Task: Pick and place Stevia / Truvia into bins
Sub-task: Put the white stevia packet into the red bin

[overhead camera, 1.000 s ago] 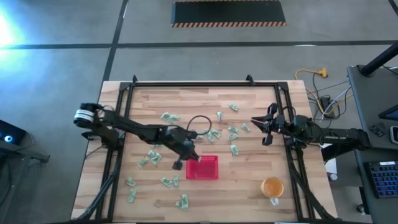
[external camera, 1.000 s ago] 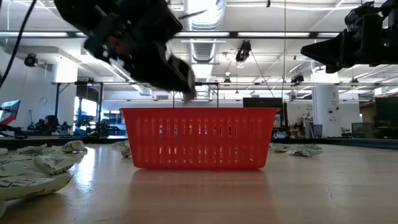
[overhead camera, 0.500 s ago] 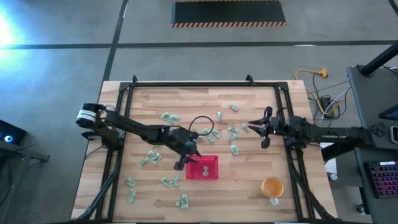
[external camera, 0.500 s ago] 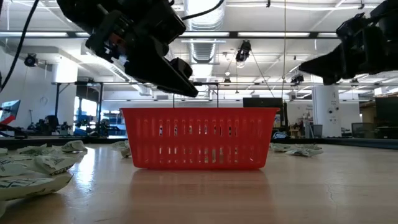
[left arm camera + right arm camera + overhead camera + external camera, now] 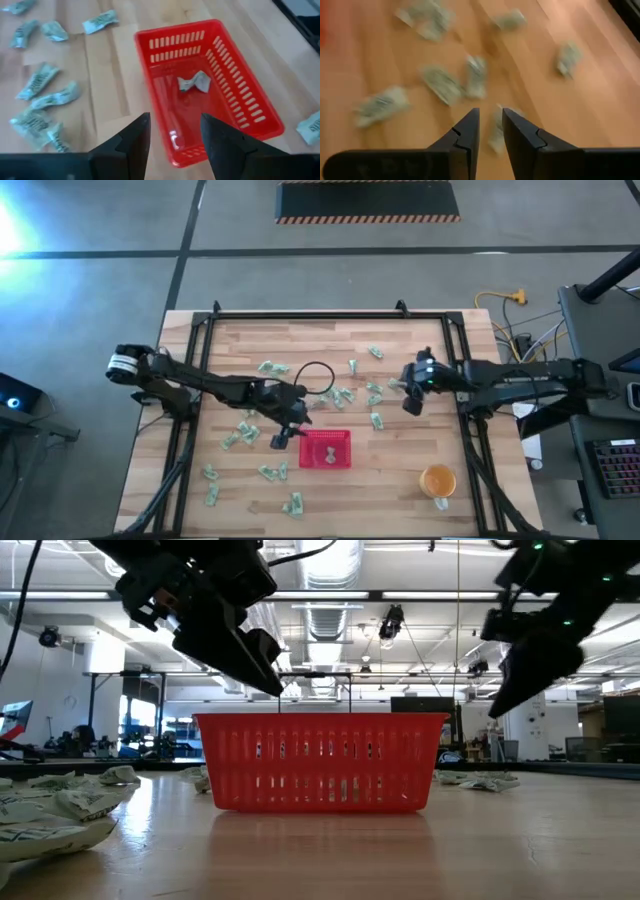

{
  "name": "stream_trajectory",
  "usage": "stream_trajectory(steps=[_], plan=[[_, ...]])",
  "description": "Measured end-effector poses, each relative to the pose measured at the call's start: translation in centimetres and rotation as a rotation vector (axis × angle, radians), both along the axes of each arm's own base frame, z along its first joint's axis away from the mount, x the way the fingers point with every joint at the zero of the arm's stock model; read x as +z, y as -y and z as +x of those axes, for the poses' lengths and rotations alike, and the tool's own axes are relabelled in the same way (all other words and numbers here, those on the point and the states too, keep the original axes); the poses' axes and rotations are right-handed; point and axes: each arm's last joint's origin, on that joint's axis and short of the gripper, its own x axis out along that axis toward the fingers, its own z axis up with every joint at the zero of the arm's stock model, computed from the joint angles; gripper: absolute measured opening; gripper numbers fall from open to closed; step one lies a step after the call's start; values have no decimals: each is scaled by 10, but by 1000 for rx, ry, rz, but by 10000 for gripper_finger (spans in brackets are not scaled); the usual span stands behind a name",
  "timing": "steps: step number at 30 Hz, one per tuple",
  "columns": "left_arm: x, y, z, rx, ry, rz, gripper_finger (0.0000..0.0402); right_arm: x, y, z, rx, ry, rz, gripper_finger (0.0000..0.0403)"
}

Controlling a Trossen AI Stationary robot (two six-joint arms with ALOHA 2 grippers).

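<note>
Pale wooden worktop (image 5: 400,470), littered with green-and-white sachets, is carrying the red tray (image 5: 325,450) that I am using as my landmark. I am holding my left tool (image 5: 172,145) just off the tray's far left corner, its fingers standing apart with nothing between them, and one crumpled sachet (image 5: 195,82) is lying on the tray's floor. My right tool (image 5: 487,135) is hanging well to the far right of the tray, above a small cluster of sachets (image 5: 375,392), its fingers nearly together with only a narrow gap and nothing gripped.

I am judging the step in hand to be the next pick by the right tool. To do it well, I am planning to spread those fingers wider before going down, since the present gap looks too tight to straddle a sachet. I am choosing one sachet (image 5: 442,85) lying clear of its neighbours, coming down with the fingers across its short sides, and pinching low against the wood so the thin paper does not slip or bring a second one along.
</note>
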Motion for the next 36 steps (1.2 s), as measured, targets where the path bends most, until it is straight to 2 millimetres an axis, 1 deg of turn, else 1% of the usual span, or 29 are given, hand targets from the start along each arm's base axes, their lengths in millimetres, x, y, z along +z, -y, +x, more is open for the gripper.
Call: stream_trajectory(steps=[4, 8, 11, 15, 21, 25, 28, 33, 36], plan=[[0, -1, -6, 22, -36, -11, 156, -2, 3, 16, -35, -59, -26, 68], [1, -1, -11, 24, -65, -9, 156, -12, 5, 26, -84, -141, 18, 78], [3, -2, -15, 25, -74, -8, 156, -21, 5, 30, -122, -238, 43, 93], [4, -3, -19, 52, -91, -10, 156, -29, 6, 36, -171, -296, 52, 120], [4, -5, -26, 87, -118, 20, 156, -35, 7, 42, -173, -323, 47, 161], [5, -5, -28, 101, -118, 33, 156, -39, 7, 43, -165, -331, 74, 178], [3, -8, -33, 150, -148, 87, 156, -42, 8, 44, -166, -338, 84, 185], [0, -15, -42, 332, -226, 203, 156, -50, 14, 44, -193, -379, 91, 187], [-3, -17, -45, 372, -254, 246, 156, -55, 19, 45, -213, -398, 96, 187]])
